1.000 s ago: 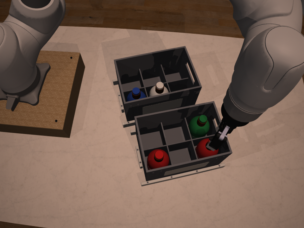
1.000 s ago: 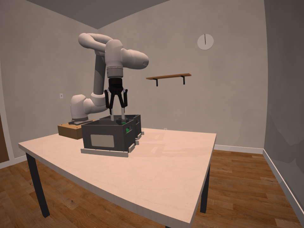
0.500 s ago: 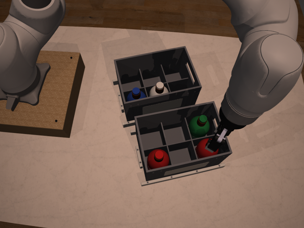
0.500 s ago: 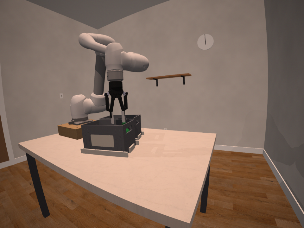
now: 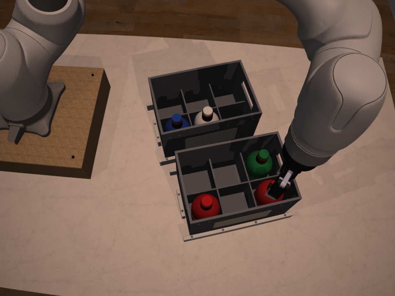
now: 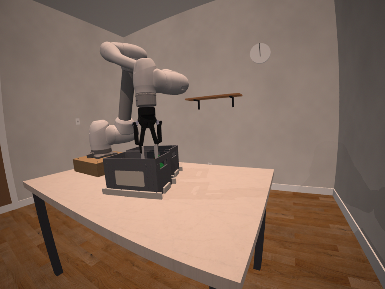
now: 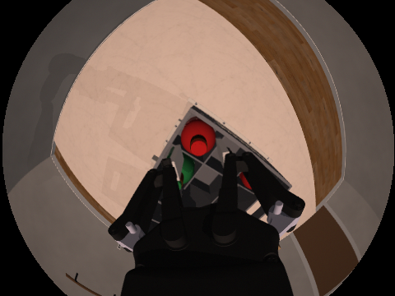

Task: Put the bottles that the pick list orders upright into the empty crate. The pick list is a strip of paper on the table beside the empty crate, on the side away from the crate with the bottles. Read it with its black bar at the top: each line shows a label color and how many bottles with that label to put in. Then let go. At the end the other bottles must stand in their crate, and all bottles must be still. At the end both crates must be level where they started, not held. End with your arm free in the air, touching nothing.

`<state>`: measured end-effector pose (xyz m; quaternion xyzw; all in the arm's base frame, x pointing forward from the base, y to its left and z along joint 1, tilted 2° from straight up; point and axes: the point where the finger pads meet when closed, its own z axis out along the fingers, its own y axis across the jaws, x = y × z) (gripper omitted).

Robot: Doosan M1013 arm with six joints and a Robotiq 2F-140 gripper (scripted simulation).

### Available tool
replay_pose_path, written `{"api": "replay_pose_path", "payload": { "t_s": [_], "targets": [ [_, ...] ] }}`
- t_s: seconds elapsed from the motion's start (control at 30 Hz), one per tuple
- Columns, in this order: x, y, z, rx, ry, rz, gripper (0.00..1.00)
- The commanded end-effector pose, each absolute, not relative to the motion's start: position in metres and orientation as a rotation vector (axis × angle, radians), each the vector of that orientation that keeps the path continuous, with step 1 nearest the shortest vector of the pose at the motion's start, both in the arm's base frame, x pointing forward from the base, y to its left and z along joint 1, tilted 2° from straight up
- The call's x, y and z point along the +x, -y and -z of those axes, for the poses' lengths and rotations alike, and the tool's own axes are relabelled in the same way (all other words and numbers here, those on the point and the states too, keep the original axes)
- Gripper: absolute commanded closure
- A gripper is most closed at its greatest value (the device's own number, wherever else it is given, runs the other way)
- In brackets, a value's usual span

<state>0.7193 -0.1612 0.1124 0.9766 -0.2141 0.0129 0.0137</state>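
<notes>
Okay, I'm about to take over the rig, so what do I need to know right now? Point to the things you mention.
Gripper (image 5: 273,193) (image 6: 149,151) (image 7: 199,149): open, holding nothing, fingers low over the red bottle (image 5: 261,191) (image 7: 197,131) at the near crate's arm end.
Near crate (image 5: 226,142) (image 6: 108,177) (image 7: 263,164): that bottle, a green bottle (image 5: 257,164) (image 6: 161,165) (image 7: 188,166) and a second red bottle (image 5: 205,208) (image 7: 246,180).
Far crate (image 5: 194,69) (image 6: 174,152): a blue bottle (image 5: 175,126) and a white bottle (image 5: 204,121).
Done: bottles stand in both crates; whether any were sorted correctly, I cannot tell.
Left: find the pick list, not visible here; check counts, finish any transfers, leave both crates level and unheld.
</notes>
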Motion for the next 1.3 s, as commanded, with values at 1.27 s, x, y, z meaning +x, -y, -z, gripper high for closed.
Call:
{"api": "replay_pose_path", "payload": {
  "t_s": [1.27],
  "targets": [
    [0.72,0.162,-0.091,3.042,0.667,-0.04,1.0]
  ]
}}
